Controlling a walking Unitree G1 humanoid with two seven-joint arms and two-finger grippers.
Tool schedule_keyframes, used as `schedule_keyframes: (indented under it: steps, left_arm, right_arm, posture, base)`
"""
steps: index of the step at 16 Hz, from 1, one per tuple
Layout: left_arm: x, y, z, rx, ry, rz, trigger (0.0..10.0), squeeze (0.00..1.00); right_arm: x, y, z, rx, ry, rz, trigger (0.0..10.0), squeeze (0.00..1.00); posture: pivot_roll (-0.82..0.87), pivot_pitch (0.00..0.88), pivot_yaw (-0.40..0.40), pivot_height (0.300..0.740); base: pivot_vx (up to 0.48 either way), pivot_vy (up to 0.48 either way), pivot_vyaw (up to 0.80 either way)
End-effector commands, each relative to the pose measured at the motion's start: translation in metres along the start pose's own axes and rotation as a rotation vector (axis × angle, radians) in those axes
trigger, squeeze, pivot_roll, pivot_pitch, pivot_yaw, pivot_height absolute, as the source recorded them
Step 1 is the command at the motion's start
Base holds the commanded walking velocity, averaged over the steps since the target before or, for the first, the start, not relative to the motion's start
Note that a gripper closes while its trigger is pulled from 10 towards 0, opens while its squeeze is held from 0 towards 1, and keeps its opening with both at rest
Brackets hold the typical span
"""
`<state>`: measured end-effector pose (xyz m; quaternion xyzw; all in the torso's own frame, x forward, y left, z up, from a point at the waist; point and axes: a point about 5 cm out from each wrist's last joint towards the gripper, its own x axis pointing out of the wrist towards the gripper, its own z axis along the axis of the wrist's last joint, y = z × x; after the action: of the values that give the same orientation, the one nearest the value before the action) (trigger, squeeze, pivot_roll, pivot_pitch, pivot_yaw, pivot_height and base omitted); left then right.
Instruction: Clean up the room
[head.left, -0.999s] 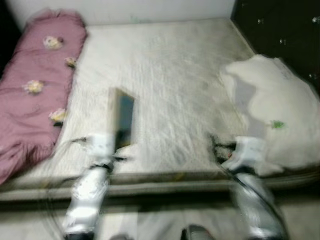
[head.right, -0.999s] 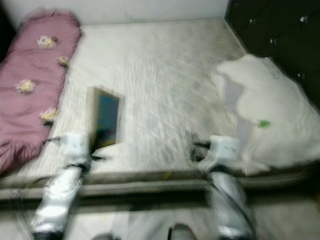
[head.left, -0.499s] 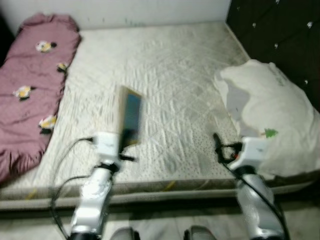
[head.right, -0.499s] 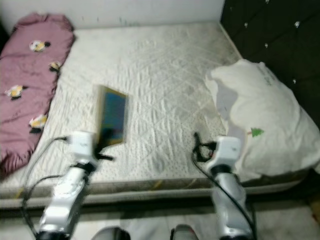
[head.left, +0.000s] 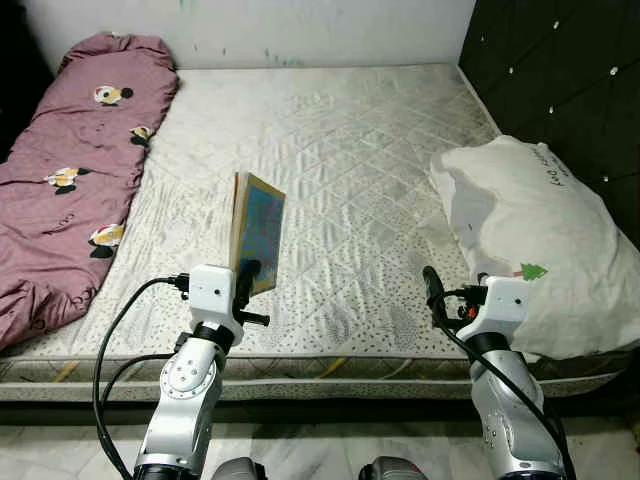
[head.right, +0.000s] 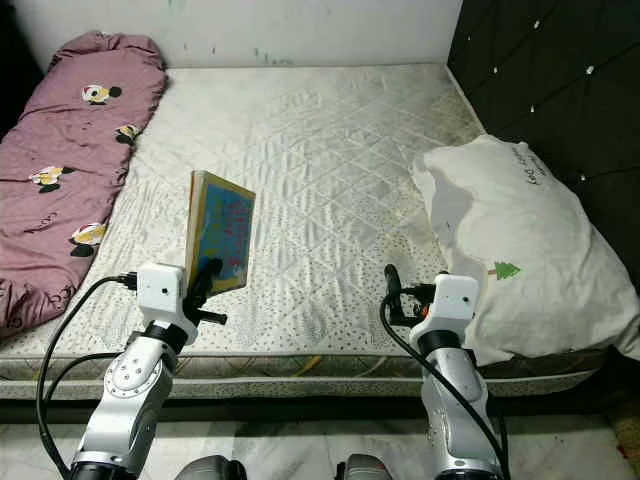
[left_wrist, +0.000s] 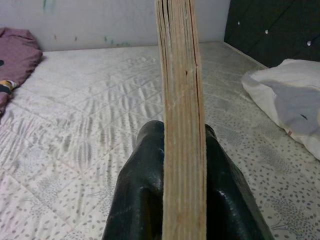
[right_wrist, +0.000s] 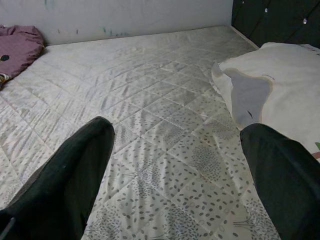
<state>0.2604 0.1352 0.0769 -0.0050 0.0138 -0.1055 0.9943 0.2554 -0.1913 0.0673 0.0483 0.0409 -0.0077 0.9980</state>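
While the left gripper (head.left: 246, 275) stands over the near edge of the mattress (head.left: 340, 150), its two black fingers (left_wrist: 137, 200) are clamped on the lower part of a thin book (head.left: 257, 231), one on each face, and the book is held upright above the quilting with its colourful cover turned toward the robot's right. From the left wrist the book shows edge-on as a pale stack of pages between the fingers. The right gripper (head.right: 392, 290) hangs over the same near edge, further to the right, with its fingers spread wide apart and nothing between them; quilted fabric shows in the gap from the right wrist.

Between the two grippers and on toward the far wall (head.left: 300, 30) lies a broad stretch of bare mattress. A maroon blanket (head.left: 70, 170) with small cartoon mouse figures runs along the left edge, from the far corner almost to the near one. A white pillow (head.left: 535, 240) with a small green tree mark lies at the right edge, just beside the right gripper, against a dark tufted headboard (head.left: 570, 90). The mattress's near side drops to a pale marbled floor (head.left: 330, 455) at the robot's feet
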Motion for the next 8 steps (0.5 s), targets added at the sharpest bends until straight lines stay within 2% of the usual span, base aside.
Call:
schedule_keyframes:
  steps: [1, 8]
  left_arm:
    - [0.0010, 0.0015, 0.0045, 0.007, -0.016, 0.006, 10.0, 0.00]
    - [0.0017, 0.0020, 0.0044, 0.010, -0.015, 0.009, 10.0, 0.00]
  right_arm:
    - [0.0014, 0.0027, 0.0006, 0.004, -0.001, 0.011, 10.0, 0.00]
    - [0.0027, 0.0026, 0.0015, 0.000, -0.005, 0.015, 10.0, 0.00]
  posture:
    - [-0.05, 0.076, 0.027, 0.740]
    - [-0.05, 0.072, 0.026, 0.740]
  base:
    - [0.000, -0.307, 0.00]
    - [0.000, -0.313, 0.00]
